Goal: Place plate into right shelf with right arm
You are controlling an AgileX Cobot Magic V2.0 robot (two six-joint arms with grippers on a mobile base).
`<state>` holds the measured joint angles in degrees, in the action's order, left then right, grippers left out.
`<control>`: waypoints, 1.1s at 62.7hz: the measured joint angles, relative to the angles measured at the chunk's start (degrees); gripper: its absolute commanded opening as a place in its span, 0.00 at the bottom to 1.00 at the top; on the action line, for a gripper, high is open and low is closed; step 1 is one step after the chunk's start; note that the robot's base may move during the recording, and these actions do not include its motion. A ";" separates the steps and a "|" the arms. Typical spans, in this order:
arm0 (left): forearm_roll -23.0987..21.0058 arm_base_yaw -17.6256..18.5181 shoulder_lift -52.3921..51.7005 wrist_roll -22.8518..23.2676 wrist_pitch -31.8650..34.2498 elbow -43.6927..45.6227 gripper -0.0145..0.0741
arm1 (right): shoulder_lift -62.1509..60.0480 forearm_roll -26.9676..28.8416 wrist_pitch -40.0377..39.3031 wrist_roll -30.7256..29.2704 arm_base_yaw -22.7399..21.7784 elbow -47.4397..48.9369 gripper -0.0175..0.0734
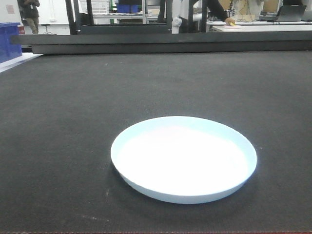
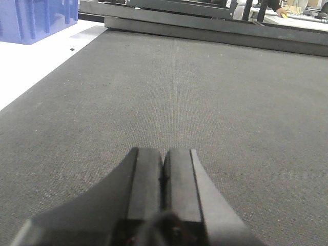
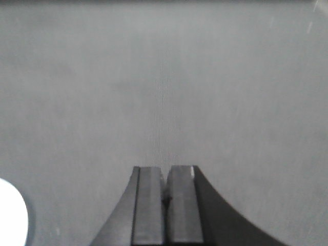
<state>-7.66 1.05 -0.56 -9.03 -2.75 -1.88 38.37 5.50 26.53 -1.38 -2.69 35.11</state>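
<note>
**White plate flat on a dark mat, both grippers closed and clear of it**

In the front view, a round white plate (image 1: 184,158) with a shallow raised rim lies upright on a dark woven mat (image 1: 73,97), in the near right part of the scene; the mat runs bare around it on every side, with the widest open stretch behind and to the left. The mat's far edge meets a long, low black ledge (image 1: 161,43) that spans the whole width; its left edge gives way to a white tabletop (image 2: 31,66). The plate's near rim sits close to the front border of the mat.

The left gripper (image 2: 163,154) hovers low over bare mat with its two flat fingers pressed together and nothing between them; the right gripper (image 3: 167,169) is likewise closed on nothing. In the right wrist view only a small white arc of the plate shows, cut off at the bottom left corner, well apart from the fingers; that view is soft and grey, so mat detail is hard to read.

A blue crate (image 1: 9,41) stands on the white tabletop at far left, partly cropped. Beyond the ledge are a black metal frame (image 1: 122,24) and a standing person (image 1: 29,12), whose head is cut off by the top edge; the background is too small and cluttered to make out more.
</note>
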 measured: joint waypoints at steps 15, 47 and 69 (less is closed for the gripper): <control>0.00 0.00 0.00 0.00 0.00 0.00 0.02 | 10.40 0.10 5.31 0.12 5.14 3.76 0.25; 0.00 0.00 0.00 0.00 0.00 0.00 0.02 | 40.00 -1.74 25.21 15.33 22.25 20.42 0.88; 0.00 0.00 0.00 0.00 0.00 0.00 0.02 | 53.90 -2.08 31.52 25.67 26.67 29.51 0.88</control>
<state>-7.66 1.05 -0.56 -9.03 -2.75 -1.88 92.26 3.42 58.05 24.30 23.98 64.62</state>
